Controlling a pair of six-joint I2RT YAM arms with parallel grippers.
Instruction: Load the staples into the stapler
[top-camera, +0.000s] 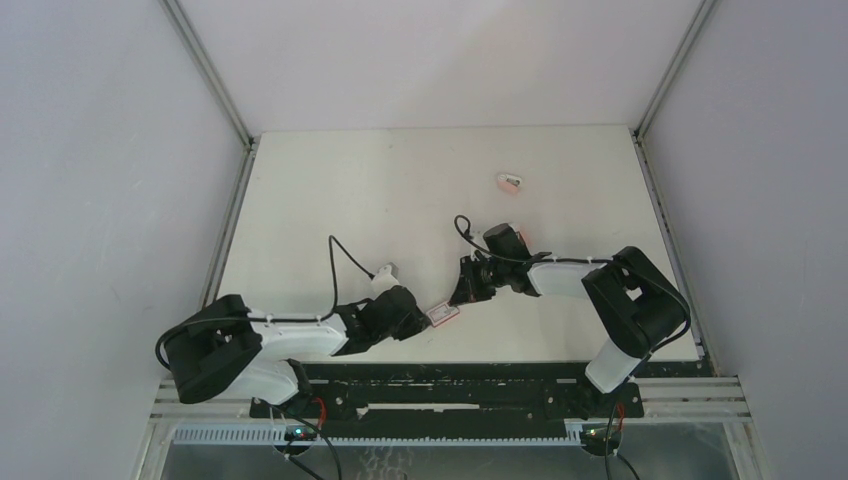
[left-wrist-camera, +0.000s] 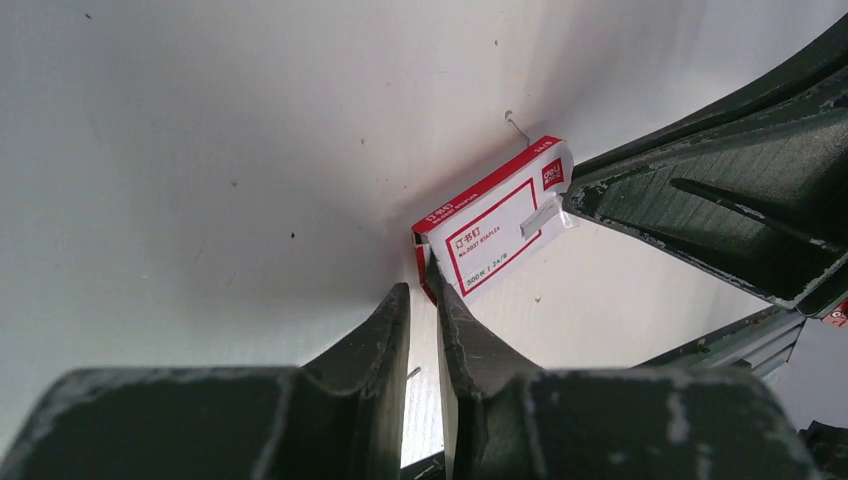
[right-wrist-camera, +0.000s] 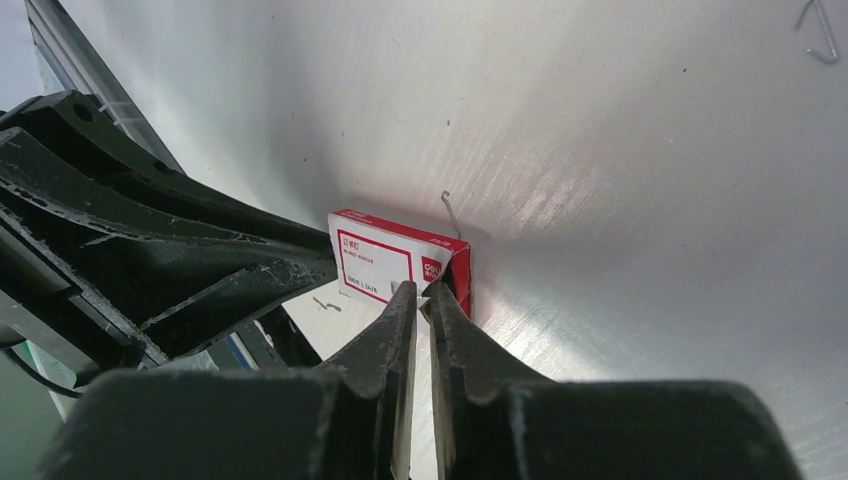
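The white table (top-camera: 400, 190) carries the staple box (left-wrist-camera: 488, 230), which lies flat, label up. The left gripper (left-wrist-camera: 426, 290) is clenched on one short end of the box. The right gripper (right-wrist-camera: 421, 292) is pinched shut at the opposite end, seemingly on a small grey tab (left-wrist-camera: 543, 216). The box's long axis runs straight between the two grippers, and both touch it. A loose staple (right-wrist-camera: 451, 212) lies just beyond the box.
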